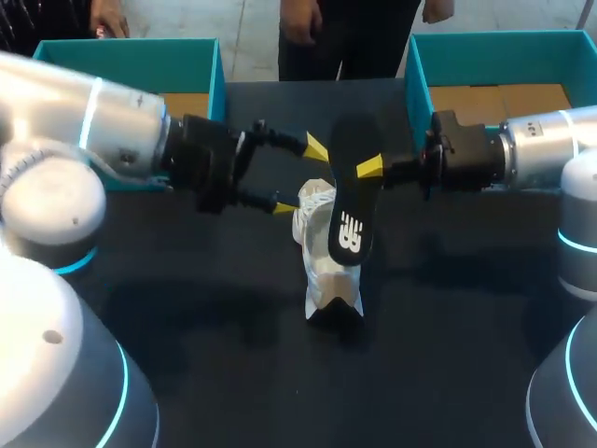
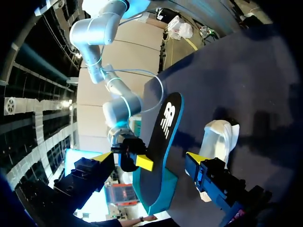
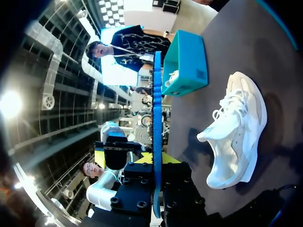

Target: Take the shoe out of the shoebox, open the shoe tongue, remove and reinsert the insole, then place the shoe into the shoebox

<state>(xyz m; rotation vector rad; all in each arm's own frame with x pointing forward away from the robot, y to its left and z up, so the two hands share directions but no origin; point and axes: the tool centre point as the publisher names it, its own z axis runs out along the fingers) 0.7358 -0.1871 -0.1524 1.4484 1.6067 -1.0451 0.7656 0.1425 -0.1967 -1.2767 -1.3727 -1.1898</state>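
done: shoe (image 1: 326,257) out on table (image 1: 187,355); insole (image 1: 353,201) removed
remaining: reinsert insole; box the shoe
claws: right gripper (image 1: 367,169) pinching insole; left gripper (image 1: 300,177) agape

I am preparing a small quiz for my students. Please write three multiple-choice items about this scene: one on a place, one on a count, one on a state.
1. Where is the white shoe?
A. On the table, between the two arms
B. Inside a box
C. Lifted by the left claw

2. How many teal boxes stand at the far side of the table?
A. One
B. Two
C. Three

3. In what state is the right claw?
A. Open and empty
B. Shut on the insole
C. Out of view

Answers:
1 A: the shoe stands on the dark tabletop, outside both boxes.
2 B: one box shows at each far corner in the head view.
3 B: the right wrist view shows the insole edge-on between its fingers, held above the table.
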